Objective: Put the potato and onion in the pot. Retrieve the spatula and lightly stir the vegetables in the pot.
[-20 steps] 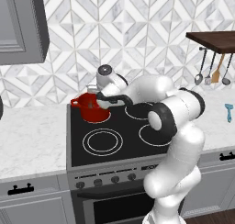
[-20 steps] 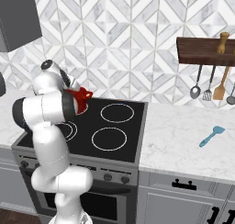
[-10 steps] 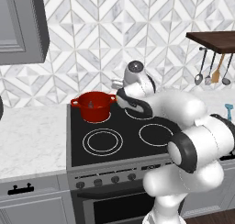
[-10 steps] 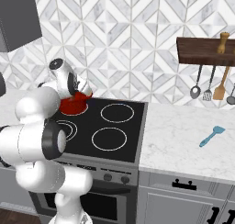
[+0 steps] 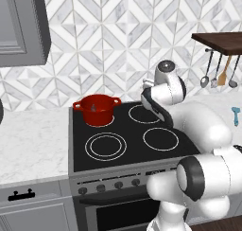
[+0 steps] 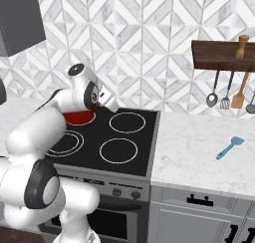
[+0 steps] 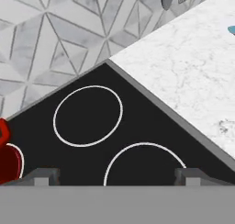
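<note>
1. The step in hand looked like fetching the spatula, which lay at right of the right base frame on the counter — best approached along its handle.
2. The gripper stood wide, holding nothing, over the stove.
3. The left base frame showed the pot whole at centre-left — the hand frame caught just its red edge at lower left.

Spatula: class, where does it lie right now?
In the right base view the spatula lies on the marble counter right of the stove, below the hanging utensils.

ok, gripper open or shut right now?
Open. In the hand view the gripper has its two fingers far apart over the black stove, with nothing between them.
</note>
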Available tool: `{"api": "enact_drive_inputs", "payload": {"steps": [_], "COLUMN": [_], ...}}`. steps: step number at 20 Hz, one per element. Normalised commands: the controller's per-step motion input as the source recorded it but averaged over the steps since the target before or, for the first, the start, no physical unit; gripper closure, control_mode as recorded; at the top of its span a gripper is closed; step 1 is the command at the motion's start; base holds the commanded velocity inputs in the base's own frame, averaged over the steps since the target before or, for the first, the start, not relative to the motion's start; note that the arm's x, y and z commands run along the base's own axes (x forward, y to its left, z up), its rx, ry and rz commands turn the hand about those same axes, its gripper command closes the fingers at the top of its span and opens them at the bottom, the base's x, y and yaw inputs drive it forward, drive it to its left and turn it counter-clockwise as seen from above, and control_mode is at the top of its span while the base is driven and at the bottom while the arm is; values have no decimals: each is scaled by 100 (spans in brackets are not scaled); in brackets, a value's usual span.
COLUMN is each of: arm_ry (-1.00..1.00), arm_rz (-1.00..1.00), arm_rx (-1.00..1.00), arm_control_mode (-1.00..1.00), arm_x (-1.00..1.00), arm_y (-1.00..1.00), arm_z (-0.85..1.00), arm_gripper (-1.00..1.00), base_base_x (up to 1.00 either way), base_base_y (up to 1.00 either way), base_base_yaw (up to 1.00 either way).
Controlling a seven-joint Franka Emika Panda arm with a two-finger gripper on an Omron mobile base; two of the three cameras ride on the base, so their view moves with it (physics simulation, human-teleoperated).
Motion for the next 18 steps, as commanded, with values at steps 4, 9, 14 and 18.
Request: {"api": "enact_drive_inputs", "payload": {"steps": [4, 9, 14, 18], "arm_ry": [5, 8, 1, 0], "arm_rz": [-17, -7, 0, 0], "arm_rx": [0, 0, 0, 0], "arm_control_mode": [-100, -100, -100, -100], "arm_x": [-35, -36, -48, -23], "arm_y": [-100, -100, -100, -100], "arm_z": [-11, -10, -14, -26], "arm_gripper": [-100, -100, -100, -100], "base_base_x": [0, 0, 0, 0], "base_base_y": [0, 0, 0, 0], "base_base_yaw": [0, 0, 0, 0]}}
